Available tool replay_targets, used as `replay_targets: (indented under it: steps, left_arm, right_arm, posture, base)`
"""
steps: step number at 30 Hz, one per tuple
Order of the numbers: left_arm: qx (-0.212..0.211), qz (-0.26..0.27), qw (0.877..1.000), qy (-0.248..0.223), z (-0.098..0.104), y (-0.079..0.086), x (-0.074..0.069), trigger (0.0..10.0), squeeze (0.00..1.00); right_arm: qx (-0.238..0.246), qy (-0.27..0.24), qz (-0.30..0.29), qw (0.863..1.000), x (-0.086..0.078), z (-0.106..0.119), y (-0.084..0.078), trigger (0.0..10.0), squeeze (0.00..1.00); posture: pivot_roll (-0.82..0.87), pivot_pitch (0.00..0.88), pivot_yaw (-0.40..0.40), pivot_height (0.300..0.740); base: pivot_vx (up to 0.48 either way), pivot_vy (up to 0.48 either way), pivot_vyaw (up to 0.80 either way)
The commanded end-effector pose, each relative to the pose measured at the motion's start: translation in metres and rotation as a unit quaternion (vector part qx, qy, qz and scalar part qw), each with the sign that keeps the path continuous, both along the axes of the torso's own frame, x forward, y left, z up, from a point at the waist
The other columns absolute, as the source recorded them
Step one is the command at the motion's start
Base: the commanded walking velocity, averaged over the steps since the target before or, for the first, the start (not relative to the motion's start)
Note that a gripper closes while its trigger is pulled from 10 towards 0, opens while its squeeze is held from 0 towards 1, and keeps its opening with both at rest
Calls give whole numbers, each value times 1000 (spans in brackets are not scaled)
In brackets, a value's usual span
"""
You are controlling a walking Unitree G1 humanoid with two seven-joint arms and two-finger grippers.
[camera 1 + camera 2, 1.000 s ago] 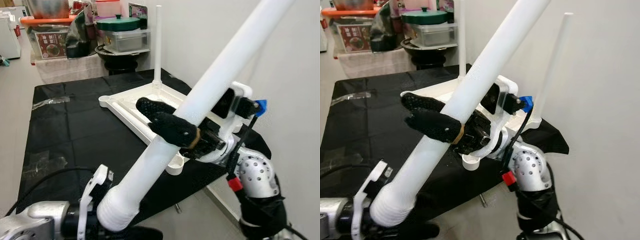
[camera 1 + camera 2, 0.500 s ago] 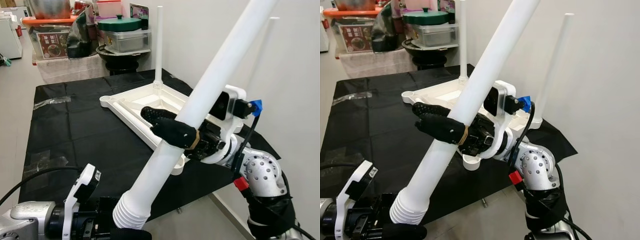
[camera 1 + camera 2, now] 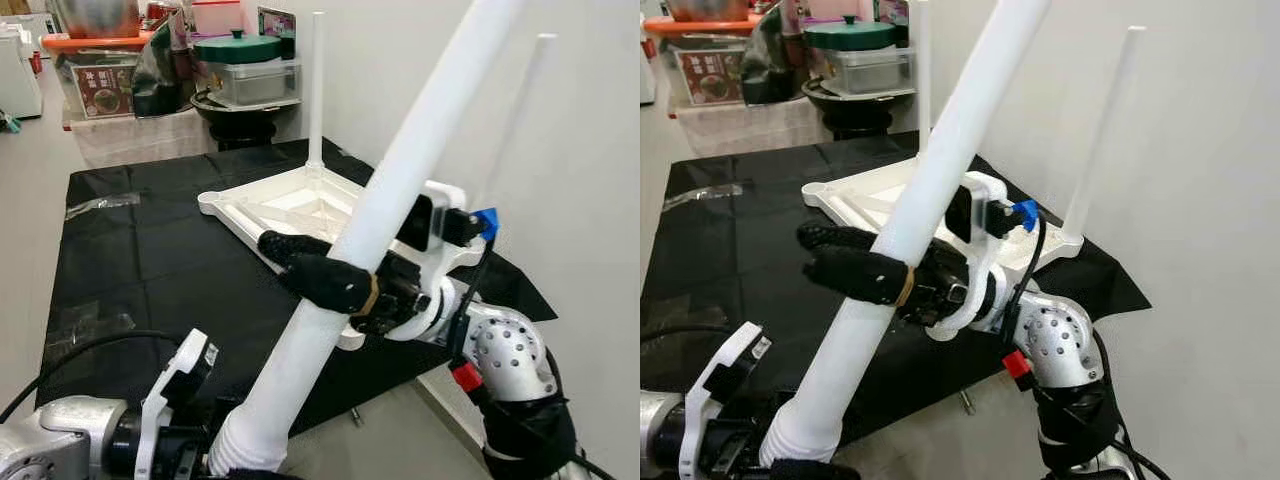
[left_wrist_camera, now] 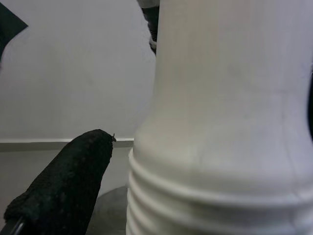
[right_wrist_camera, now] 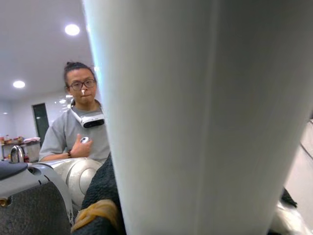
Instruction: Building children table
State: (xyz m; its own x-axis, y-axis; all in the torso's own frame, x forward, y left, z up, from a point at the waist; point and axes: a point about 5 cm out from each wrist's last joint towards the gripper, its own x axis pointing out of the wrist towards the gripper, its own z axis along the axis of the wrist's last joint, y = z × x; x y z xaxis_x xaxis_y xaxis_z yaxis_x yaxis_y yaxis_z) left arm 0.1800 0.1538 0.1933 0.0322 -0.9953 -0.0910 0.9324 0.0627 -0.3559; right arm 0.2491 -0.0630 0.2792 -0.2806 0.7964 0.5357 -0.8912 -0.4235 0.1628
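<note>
A long white table leg point(image 3: 400, 170) slants up from bottom left to top right in front of me. My right gripper point(image 3: 322, 272) is shut around its middle, black fingers wrapped on either side. The ribbed threaded end point(image 4: 215, 161) sits low between the fingers point(image 4: 63, 186) of my left gripper point(image 3: 235, 462), which is shut on it. Beyond it, the white tabletop point(image 3: 300, 205) lies upside down on a black cloth point(image 3: 150, 250). Two legs stand upright in it, one at the far corner point(image 3: 316, 90), one by the wall point(image 3: 1102, 130). An empty corner socket point(image 3: 350, 338) lies just under my right gripper.
A white wall point(image 3: 580, 150) runs close along the right. Pots, boxes and bags crowd a counter point(image 3: 235, 65) behind the table. A clear plastic wrapper point(image 3: 100, 205) lies on the cloth's left. A person point(image 5: 80, 127) sits behind me in the right wrist view.
The held leg has swung a little more upright and its threaded end has dropped lower. My right gripper has shifted left and down with it, closer to the tabletop's near corner.
</note>
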Motion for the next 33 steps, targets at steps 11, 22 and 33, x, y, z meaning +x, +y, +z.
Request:
replay_targets:
  steps: [11, 22, 33]
  left_arm:
    - [21, -3, 1000, 2, -4, -2, -2, 10000, 0]
    - [22, -21, 1000, 2, -4, -5, -4, 0, 0]
    - [24, -36, 999, -4, -5, -5, -8, 0, 0]
  right_arm:
    - [-2, -6, 41, 999, -12, 0, 9, 10000, 0]
    - [-8, -1, 40, 999, -13, -2, 11, 10000, 0]
    - [-12, 2, 35, 999, -12, -3, 12, 10000, 0]
  posture:
    - [106, 0, -31, 740]
    - [104, 0, -31, 740]
    - [104, 0, -32, 740]
  base:
    - [0, 0, 0]
    - [0, 0, 0]
    - [0, 0, 0]
